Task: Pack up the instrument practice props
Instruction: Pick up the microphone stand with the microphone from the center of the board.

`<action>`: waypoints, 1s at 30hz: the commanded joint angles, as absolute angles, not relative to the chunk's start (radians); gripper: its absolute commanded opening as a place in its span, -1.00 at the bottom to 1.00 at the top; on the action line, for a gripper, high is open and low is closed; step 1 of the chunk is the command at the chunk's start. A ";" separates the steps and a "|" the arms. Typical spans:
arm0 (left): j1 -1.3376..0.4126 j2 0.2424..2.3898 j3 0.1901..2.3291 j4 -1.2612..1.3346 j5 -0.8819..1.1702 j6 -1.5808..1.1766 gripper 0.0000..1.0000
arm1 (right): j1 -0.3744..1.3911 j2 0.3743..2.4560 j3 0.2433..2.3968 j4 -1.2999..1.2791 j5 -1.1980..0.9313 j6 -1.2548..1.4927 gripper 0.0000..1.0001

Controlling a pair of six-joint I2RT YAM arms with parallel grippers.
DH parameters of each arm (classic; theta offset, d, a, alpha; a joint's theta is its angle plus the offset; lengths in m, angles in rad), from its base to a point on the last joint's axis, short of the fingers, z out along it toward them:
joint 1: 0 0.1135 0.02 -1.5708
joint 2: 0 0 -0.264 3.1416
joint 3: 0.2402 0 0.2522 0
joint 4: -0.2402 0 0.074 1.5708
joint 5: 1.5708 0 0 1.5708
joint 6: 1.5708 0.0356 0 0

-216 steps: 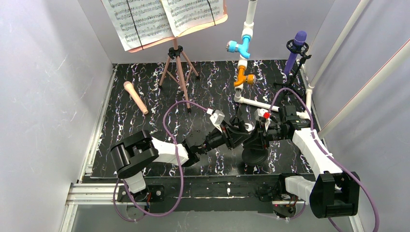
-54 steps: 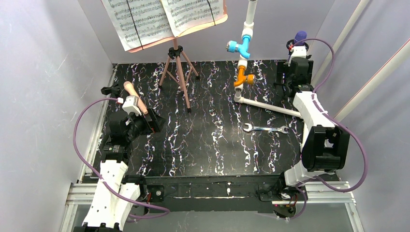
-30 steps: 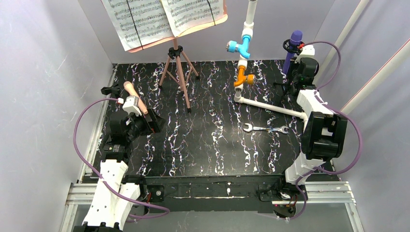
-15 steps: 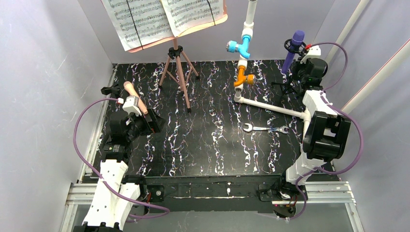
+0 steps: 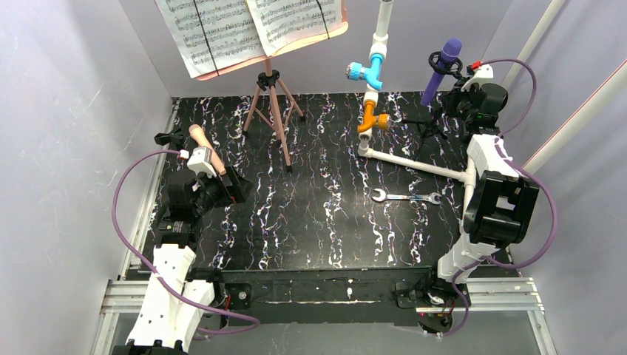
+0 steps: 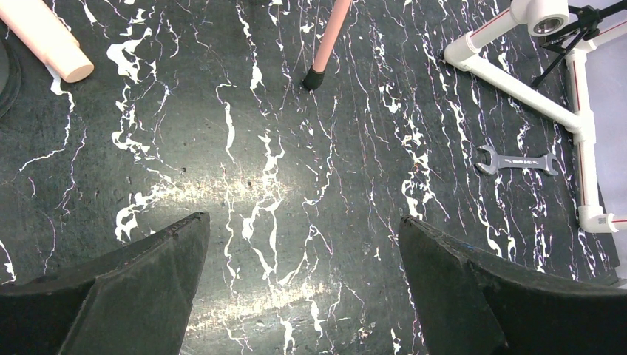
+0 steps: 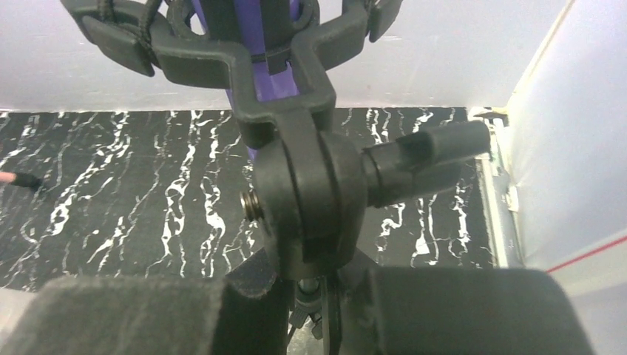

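The purple mic point(image 5: 441, 65) leans right in its black holder point(image 7: 307, 192) at the far right corner of the surface point(image 5: 318, 222). The right fingers point(image 7: 148, 314) pinch the holder's stem just below its swivel joint. Across on the left, the left fingers point(image 6: 133, 285) hang spread wide above the surface, near the peach mic point(image 6: 44, 33) lying there.

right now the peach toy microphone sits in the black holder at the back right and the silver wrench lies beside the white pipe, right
No. The toy microphone in the black holder is purple, not peach, as the top external view shows; the peach toy microphone lies at the left. The silver wrench does lie beside the white pipe.
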State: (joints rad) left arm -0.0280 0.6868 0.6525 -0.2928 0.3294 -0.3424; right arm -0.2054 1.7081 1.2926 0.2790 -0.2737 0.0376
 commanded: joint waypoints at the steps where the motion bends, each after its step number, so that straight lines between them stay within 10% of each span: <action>1: -0.020 0.689 0.676 -0.301 0.342 -0.327 0.96 | -0.197 1.640 1.319 0.388 -0.395 0.096 -0.97; 30: -0.020 0.678 0.672 -0.298 0.344 -0.328 0.96 | -0.149 1.408 1.294 0.087 -0.468 0.012 -0.97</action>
